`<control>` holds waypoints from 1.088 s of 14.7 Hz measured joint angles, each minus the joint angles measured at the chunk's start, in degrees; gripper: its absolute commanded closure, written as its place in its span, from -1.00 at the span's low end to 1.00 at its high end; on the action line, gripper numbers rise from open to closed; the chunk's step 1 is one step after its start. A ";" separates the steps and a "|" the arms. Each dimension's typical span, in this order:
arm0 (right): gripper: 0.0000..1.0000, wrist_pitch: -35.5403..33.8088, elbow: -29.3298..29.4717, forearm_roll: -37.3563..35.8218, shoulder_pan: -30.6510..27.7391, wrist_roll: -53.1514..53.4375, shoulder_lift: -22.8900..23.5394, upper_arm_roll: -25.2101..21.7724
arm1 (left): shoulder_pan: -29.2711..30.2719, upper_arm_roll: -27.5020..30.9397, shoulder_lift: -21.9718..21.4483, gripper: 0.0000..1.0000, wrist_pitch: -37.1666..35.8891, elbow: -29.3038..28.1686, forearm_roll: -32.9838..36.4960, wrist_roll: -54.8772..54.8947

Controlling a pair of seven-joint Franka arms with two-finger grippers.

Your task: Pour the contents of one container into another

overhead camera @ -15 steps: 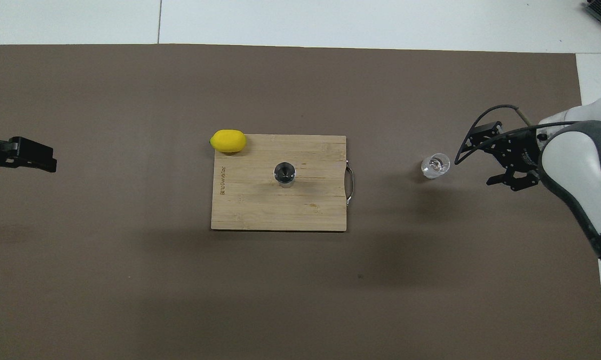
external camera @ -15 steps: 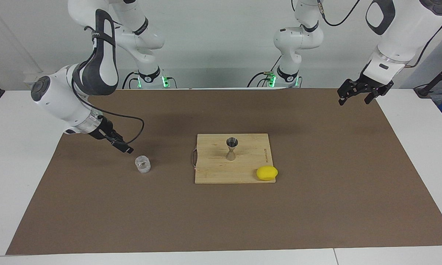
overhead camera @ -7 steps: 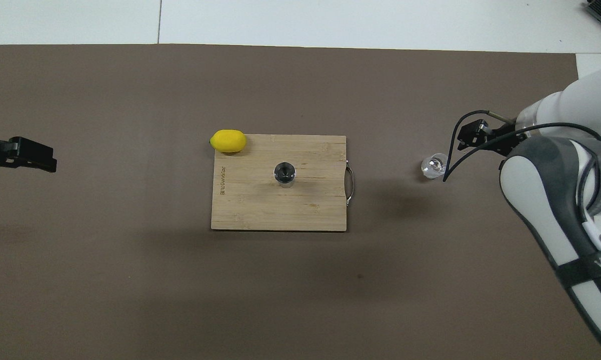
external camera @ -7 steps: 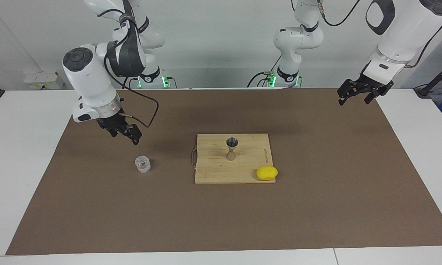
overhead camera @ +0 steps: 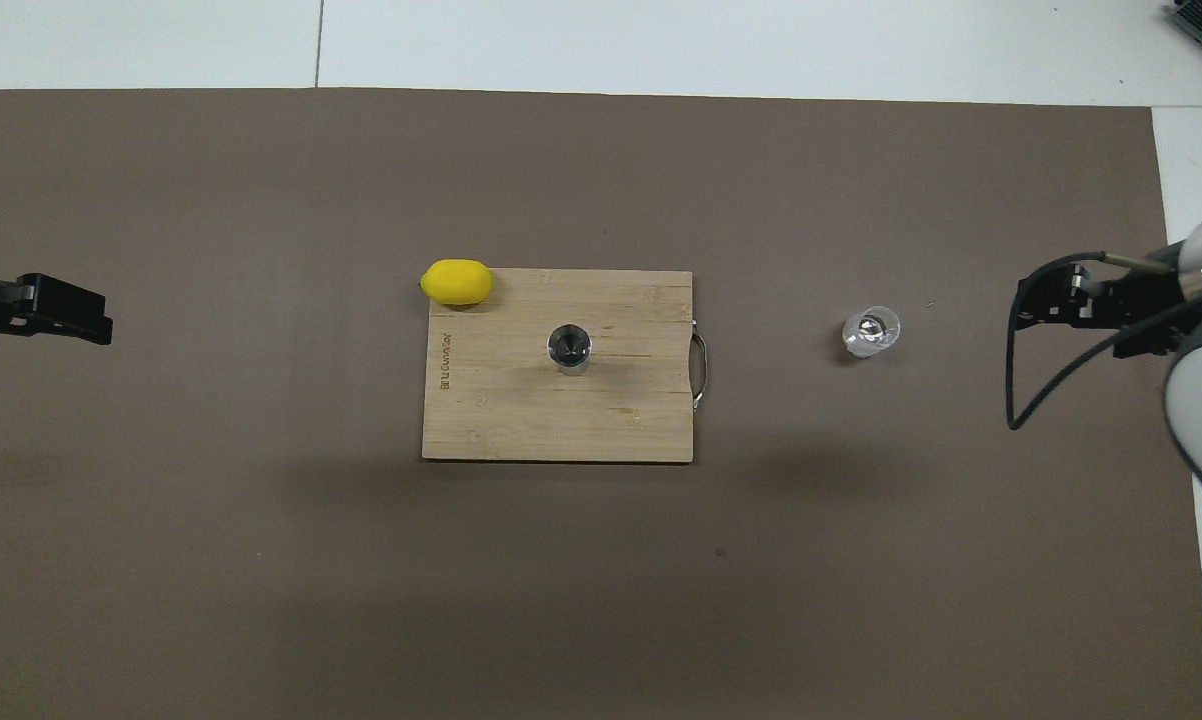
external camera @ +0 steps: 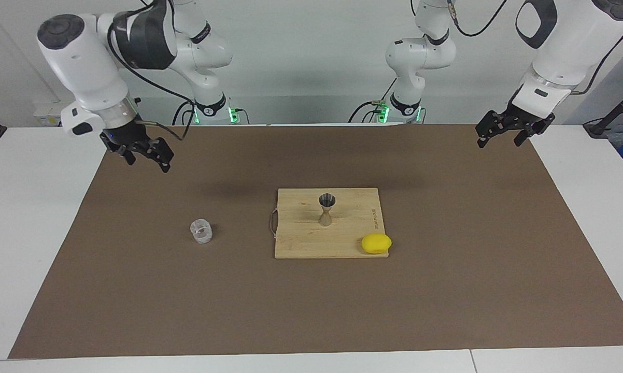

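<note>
- The little clear glass (external camera: 201, 231) stood upright on the brown mat (external camera: 135, 290), toward the right arm's end of the worktop (external camera: 26, 217). Nothing touched it.
- The shiny metal jigger (external camera: 326, 209) stood upright near the middle of the wooden board (external camera: 301, 238). The board lay in the middle of the mat.
- The glass and the jigger were well apart. The board's metal handle (external camera: 273, 223) pointed toward the glass.
- A yellow lemon (external camera: 376, 243) sat on the corner of the board that was farthest from the robots, toward the left arm's end.
- The right gripper (external camera: 146, 152) hung in the air near the middle of the mat's side edge, at the right arm's end. Its fingers were spread apart and held nothing. It was well away from the glass.
- The left gripper (external camera: 500, 130) waited in the air near the middle of the mat's side edge, at the left arm's end. Its fingers were spread apart too, and it held nothing.
</note>
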 measured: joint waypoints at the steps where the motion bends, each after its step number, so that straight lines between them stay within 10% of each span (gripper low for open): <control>1: -1.00 -2.26 1.71 0.00 -0.55 -0.67 -0.45 0.03 | 0.00 0.00 -0.01 -1.00 0.00 0.00 0.00 0.00; 16: -1.00 -10.40 5.92 -3.81 -1.67 -12.95 -2.11 1.92 | 0.00 0.00 -0.03 -1.00 0.00 0.00 0.00 -0.01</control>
